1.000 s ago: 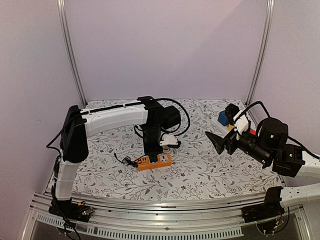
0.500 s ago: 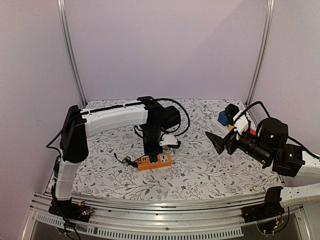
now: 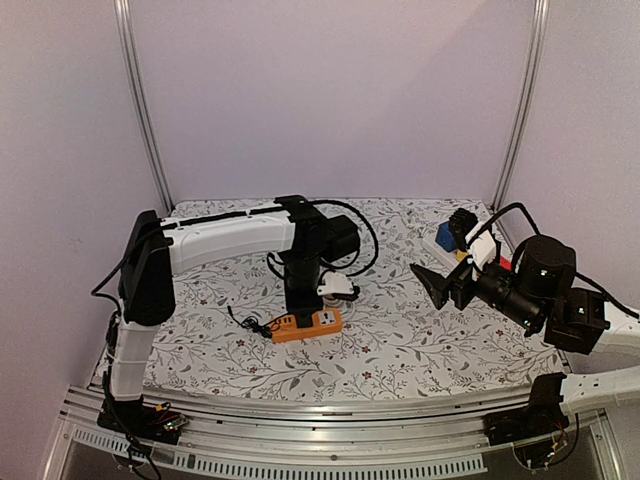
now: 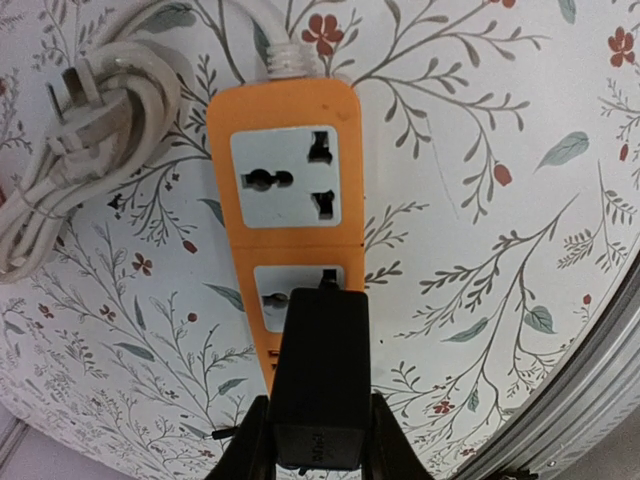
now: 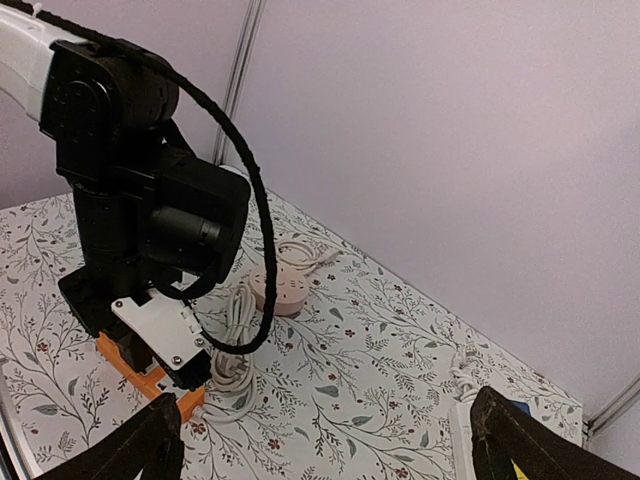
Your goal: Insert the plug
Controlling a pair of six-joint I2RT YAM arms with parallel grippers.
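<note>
An orange power strip (image 4: 285,190) with two white sockets lies on the floral table cloth; it also shows in the top view (image 3: 306,324) and in the right wrist view (image 5: 140,372). My left gripper (image 4: 318,440) is shut on a black plug adapter (image 4: 320,375) and holds it straight over the strip's nearer socket, its prong tip at the socket face. The far socket (image 4: 285,176) is empty. My right gripper (image 5: 325,440) is open and empty, held above the table to the right, away from the strip.
The strip's white cable lies coiled (image 4: 75,150) beside it. A round pink socket hub (image 5: 280,290) sits behind it. A white strip with a blue block (image 3: 446,238) lies at the back right. The metal table edge (image 4: 590,370) runs close by.
The left gripper with the plug has shifted slightly over the orange strip. The right arm has not moved.
</note>
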